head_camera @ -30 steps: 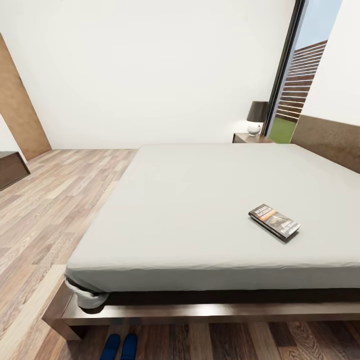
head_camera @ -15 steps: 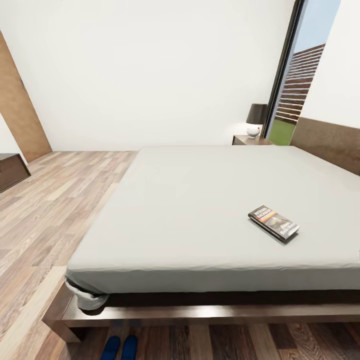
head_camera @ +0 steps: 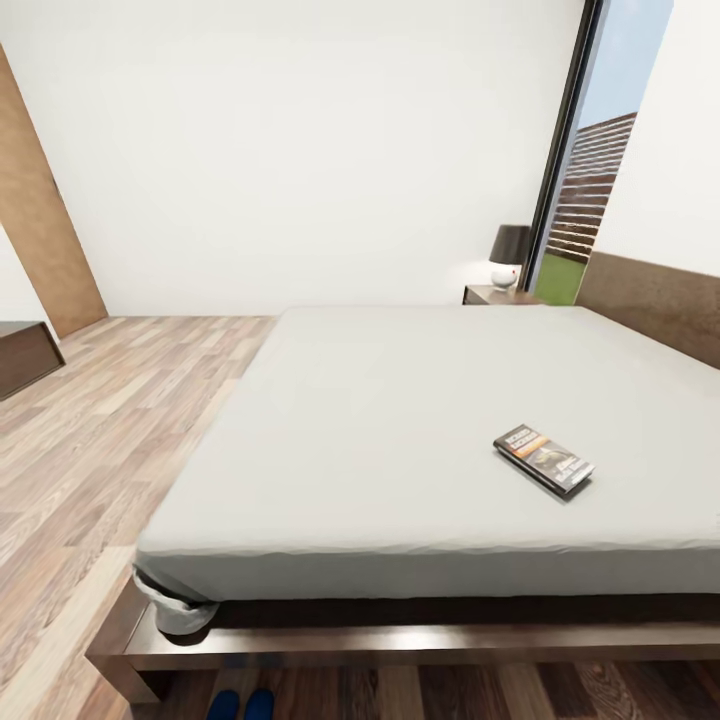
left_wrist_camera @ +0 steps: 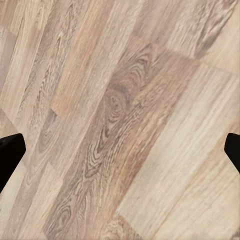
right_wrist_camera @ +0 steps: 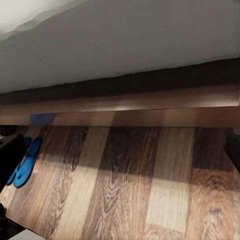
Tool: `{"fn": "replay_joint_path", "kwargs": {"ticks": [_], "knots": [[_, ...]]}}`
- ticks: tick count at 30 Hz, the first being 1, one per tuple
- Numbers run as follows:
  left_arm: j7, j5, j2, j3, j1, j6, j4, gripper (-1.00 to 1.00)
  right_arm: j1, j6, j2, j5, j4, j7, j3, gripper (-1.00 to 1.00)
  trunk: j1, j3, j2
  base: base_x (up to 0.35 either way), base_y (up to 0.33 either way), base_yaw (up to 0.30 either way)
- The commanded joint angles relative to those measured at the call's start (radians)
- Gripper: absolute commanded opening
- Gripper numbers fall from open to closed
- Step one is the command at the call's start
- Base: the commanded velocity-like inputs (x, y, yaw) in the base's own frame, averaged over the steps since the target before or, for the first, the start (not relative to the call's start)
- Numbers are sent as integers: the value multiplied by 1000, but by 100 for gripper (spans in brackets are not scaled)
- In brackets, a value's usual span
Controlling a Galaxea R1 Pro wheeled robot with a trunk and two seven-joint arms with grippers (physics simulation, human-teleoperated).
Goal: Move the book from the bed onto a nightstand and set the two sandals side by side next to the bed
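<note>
At the far left of the head view a dark brown bench-like cabinet (head_camera: 25, 355) stands against the wall on the pale wood-plank floor (head_camera: 100, 430). Low in that view, the toes of the two flat bright blue sandals (head_camera: 240, 704) lie side by side and close together on the floor just in front of the bed's frame; in the right wrist view the same pair (right_wrist_camera: 24, 161) lies beside the frame rail. The very large low bed (head_camera: 400, 420), with a flat pale grey mattress and dark brown wooden frame, spans the middle. On the mattress, toward its right side and near the front edge, the thin dark paperback book (head_camera: 544, 460) with an orange band lies flat, turned at an angle. Beyond the bed's far right corner stands the low dark brown wooden nightstand (head_camera: 496, 294), carrying a small white lamp with a dark shade (head_camera: 508, 252). The long brown headboard (head_camera: 650, 300) runs along the right. The left claw (left_wrist_camera: 120, 150) hangs above bare floor planks with its dark fingertips (left_wrist_camera: 10, 157) spread wide apart, holding nothing; the right claw (right_wrist_camera: 120, 155) is likewise spread wide and empty.
</note>
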Motion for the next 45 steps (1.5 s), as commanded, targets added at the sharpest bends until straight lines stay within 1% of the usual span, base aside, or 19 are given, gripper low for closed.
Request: {"fn": "replay_joint_path", "kwargs": {"ticks": [1,32,36,39,44,45], "knots": [[2,7,0,-9,0,-1,0,100,-1,11,0,6,0,6,-3,100,-4,2,7,0,0,0],[2,3,-2,-9,0,-2,-1,100,-1,12,0,6,0,6,-3,100,-123,99,224,0,0,0],[2,1,-4,-9,11,-4,-3,100,-1,12,0,6,0,6,-3,100,-138,112,252,0,0,0],[1,-1,-8,-9,24,-13,-4,100,-1,12,0,6,0,6,-3,100,-150,121,273,0,0,0],[0,-1,-29,-9,38,-36,-3,100,-1,12,1,7,0,6,-3,100,-169,137,308,0,0,0],[0,-1,-29,-9,38,-36,-3,100,-1,12,1,7,0,6,-3,100,-173,140,315,0,0,0]]}}
